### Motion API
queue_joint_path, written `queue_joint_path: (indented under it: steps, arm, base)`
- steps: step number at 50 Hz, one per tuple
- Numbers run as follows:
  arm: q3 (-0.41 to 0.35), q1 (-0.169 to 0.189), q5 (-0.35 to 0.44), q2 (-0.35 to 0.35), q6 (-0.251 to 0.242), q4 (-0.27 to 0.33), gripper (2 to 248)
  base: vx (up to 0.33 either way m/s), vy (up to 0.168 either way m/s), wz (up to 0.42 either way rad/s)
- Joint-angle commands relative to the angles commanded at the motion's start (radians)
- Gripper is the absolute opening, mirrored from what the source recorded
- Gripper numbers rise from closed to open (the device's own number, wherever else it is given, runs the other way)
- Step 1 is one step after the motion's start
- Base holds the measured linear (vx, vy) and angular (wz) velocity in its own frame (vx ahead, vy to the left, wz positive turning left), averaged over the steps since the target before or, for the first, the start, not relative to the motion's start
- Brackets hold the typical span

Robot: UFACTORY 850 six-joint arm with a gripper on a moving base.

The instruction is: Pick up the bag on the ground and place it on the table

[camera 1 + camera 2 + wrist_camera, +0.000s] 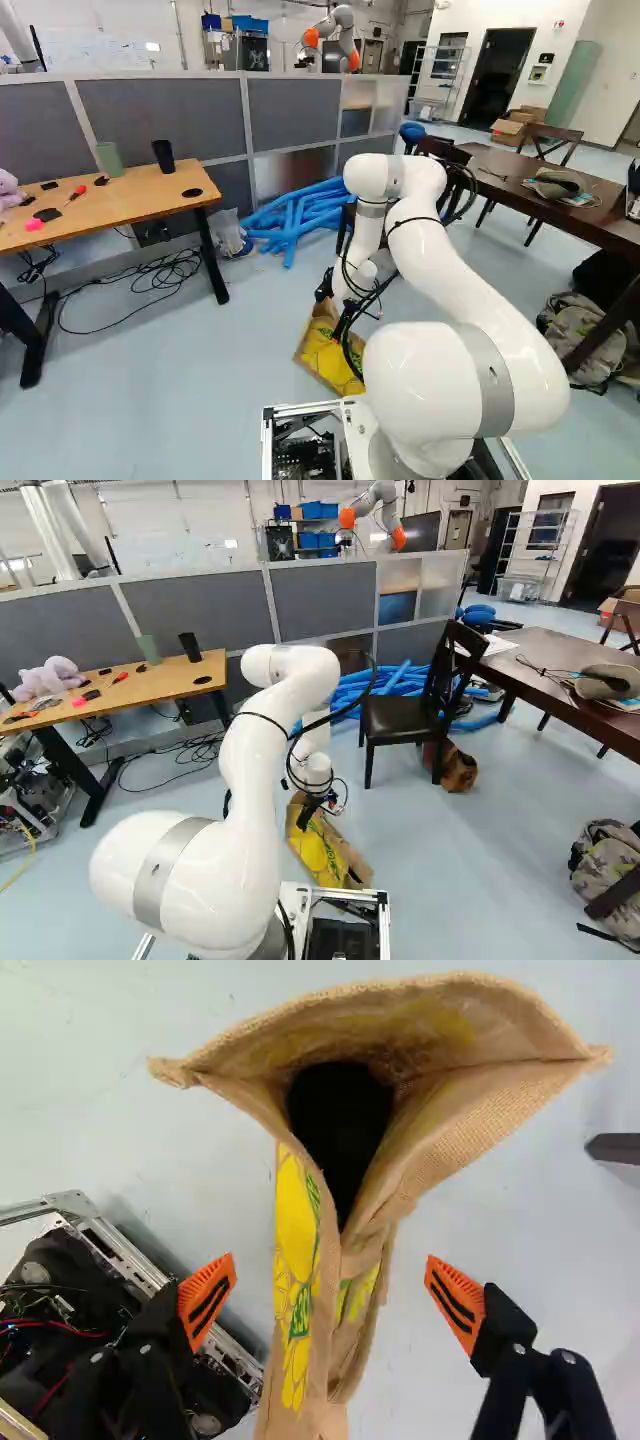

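In the left base view, the jute bag (325,355) sits on the floor just ahead of the base, under the lowered end of the arm (440,250). A light wooden bench (130,200) is at the left and a dark wooden bench (515,185) at the right; which one is meant I can't say.

In the right base view, the bag is again beneath the wrist, close to the base frame (385,910), leaning and sagging.

In the wrist view, the hand (331,1302) is spread wide, one orange pad on either side of the bag's narrow, folded stretch, neither seeming to touch it. That fold runs crosswise to the line between the fingers, so simply closing should pinch it through its thin way. The wide mouth gapes ahead of the fingers, outside the coming bite. How deep the fingertips reach beside the cloth is hard to judge from here.
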State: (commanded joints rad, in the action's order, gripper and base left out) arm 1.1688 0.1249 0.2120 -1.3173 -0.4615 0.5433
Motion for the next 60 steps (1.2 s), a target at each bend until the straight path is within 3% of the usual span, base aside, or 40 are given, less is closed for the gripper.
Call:
queue_joint_path:
  steps: [60]
  arm:
    - [0.192, 0.0, 0.0, -0.21, 0.0, 0.0, 243]
  base:
    - [0.0, 0.0, 0.0]
